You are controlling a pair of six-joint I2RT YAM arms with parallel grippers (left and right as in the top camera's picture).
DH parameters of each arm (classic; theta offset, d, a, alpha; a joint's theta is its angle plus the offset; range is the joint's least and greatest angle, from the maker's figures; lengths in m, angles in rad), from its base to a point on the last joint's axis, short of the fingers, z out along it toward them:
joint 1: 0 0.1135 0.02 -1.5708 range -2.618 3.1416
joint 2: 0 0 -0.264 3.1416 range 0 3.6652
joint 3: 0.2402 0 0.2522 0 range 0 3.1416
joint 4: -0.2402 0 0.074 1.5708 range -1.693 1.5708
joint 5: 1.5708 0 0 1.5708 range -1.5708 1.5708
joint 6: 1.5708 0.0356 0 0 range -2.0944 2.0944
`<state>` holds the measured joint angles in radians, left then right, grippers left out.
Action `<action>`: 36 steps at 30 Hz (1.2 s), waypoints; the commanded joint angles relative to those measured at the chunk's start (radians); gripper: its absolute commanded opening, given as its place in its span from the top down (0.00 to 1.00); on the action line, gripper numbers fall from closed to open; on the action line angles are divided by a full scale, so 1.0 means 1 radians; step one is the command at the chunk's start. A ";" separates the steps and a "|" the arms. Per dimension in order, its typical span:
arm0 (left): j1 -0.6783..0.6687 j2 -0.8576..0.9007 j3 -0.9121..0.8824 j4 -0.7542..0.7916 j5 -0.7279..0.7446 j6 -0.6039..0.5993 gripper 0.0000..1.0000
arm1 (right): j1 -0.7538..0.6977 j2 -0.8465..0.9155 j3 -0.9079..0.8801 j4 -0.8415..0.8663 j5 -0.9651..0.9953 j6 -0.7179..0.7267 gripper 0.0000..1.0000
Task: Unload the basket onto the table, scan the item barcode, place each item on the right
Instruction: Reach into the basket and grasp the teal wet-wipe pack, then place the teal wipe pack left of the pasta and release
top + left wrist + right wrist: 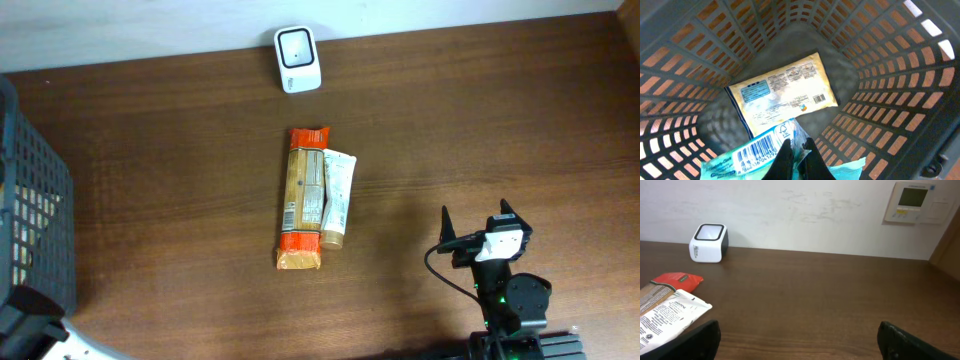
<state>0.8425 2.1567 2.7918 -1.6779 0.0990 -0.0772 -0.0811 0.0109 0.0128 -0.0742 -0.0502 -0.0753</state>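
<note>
Barcoded teal-and-white packet point(747, 156) sits low inside the grey mesh basket point(880, 100), seen from the left wrist. The left gripper point(798, 150) is clenched on its crinkled edge, barcode facing the camera. A yellow pouch point(782, 90) lies flat on the basket floor beyond it. Overhead: basket at the left edge of the wooden table point(480, 130), white scanner point(298, 59) at the far edge, orange-ended snack pack point(302, 199) and white tube point(337, 200) touching side by side mid-table, right gripper point(485, 225) toward the near right. Right wrist: jaws spread wide with nothing between them, scanner far left.
</note>
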 commanded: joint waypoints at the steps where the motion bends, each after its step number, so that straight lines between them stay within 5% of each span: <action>1: -0.004 0.011 0.003 0.009 -0.018 -0.043 0.97 | -0.004 -0.007 -0.007 -0.001 -0.001 0.004 0.01; 12: -0.040 -0.013 0.042 0.027 0.106 -0.041 1.00 | -0.004 -0.007 -0.007 -0.001 -0.001 0.004 0.01; 20: -0.455 -0.111 0.112 -0.010 0.146 -0.042 1.00 | -0.004 -0.007 -0.007 -0.001 -0.001 0.004 0.01; 27: -0.983 -0.023 -0.365 0.196 0.144 -0.043 1.00 | -0.004 -0.007 -0.007 -0.001 -0.001 0.004 0.01; 36: -1.146 -0.021 -0.966 0.537 0.051 -0.240 0.98 | -0.004 -0.007 -0.007 -0.001 -0.001 0.004 0.01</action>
<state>-0.2840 2.1521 1.9186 -1.1923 0.1825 -0.2523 -0.0811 0.0113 0.0128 -0.0742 -0.0502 -0.0750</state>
